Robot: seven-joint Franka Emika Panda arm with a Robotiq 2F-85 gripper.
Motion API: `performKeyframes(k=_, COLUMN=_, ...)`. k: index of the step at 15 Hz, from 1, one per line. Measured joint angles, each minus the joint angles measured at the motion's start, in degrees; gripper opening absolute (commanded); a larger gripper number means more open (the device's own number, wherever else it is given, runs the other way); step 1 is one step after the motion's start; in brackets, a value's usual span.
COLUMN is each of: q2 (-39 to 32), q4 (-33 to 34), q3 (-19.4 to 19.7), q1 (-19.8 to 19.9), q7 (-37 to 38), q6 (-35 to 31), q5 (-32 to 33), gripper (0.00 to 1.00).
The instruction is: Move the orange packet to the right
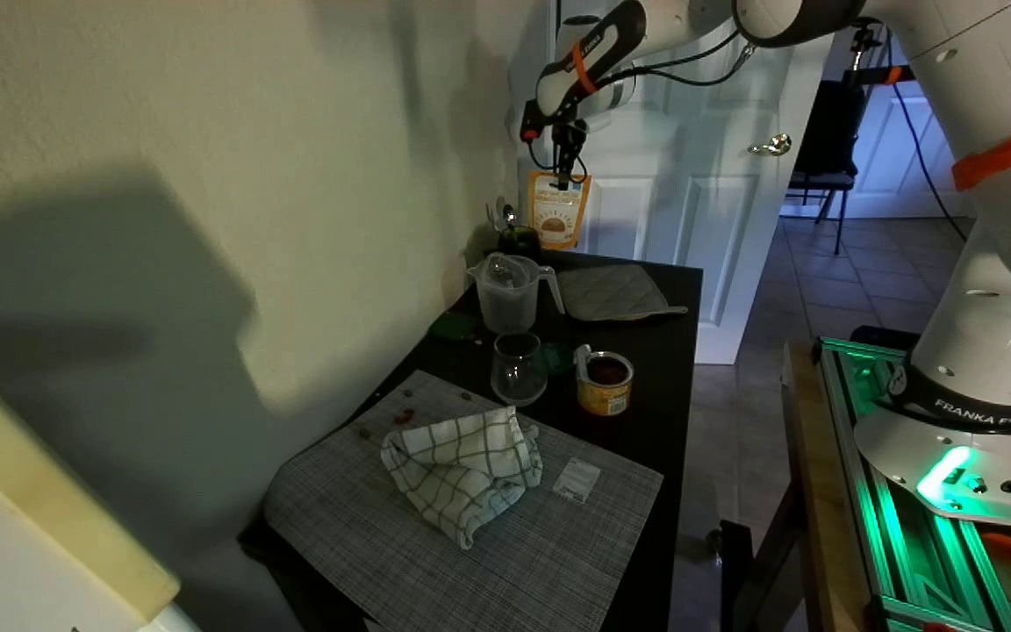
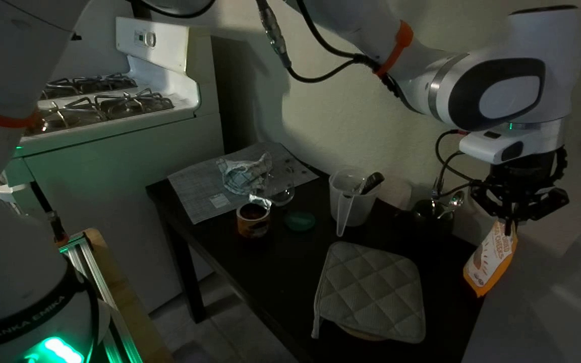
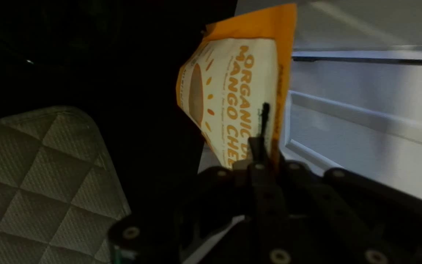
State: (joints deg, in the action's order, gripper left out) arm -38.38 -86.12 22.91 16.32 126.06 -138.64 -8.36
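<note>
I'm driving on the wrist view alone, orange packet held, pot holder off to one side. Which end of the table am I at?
Observer: The end away from the checked cloth. Both exterior views show the end effector holding the orange packet at the opposite end of the table.
Operator: Anything standing up near the packet?
Observer: Yes, cutlery in a dark cup, which shows beside the packet in both exterior views.
Operator: And what's past the pot holder, outside my picture?
Observer: A clear measuring jug, on the side toward the wall.
</note>
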Motion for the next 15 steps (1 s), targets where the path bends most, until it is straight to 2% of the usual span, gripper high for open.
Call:
performKeyframes(k=2, q2=-0.4, q4=0.5, q3=0.4, q1=-0.6, q7=0.8, q6=1.1, q5=0.9, gripper=0.01)
performKeyframes(k=3, q2=-0.4, q4=0.6, q3=0.5, q1=-0.9, q7=1.1, q6=1.6, q5=1.4, gripper=0.28)
performKeyframes(k=4, q2=-0.4, q4=0.7, q3=0.6, q1=-1.1, q7=1.5, q6=2.0, q5=1.9, gripper=0.3)
performKeyframes(k=6, q2=-0.4, q4=0.9, q3=0.7, q1=-1.4, q7=2.3, q6=3.3, q5=2.8, gripper=0.42)
performKeyframes(k=13, q2=0.6, q4=1.6, q3=0.7, q1=-1.7, q7=3.3, q6=5.2, q5=3.9, gripper=0.95)
performKeyframes(k=14, q2=1.6, q4=1.4, q3=0.7, q1=-1.9, q7=3.2, q6=5.2, q5=3.8, gripper=1.0)
performKeyframes(k=15, q2=3.2, q4=0.8, q3=0.6, q1=-2.1, q7=2.5, q6=4.9, q5=3.6, gripper=1.0)
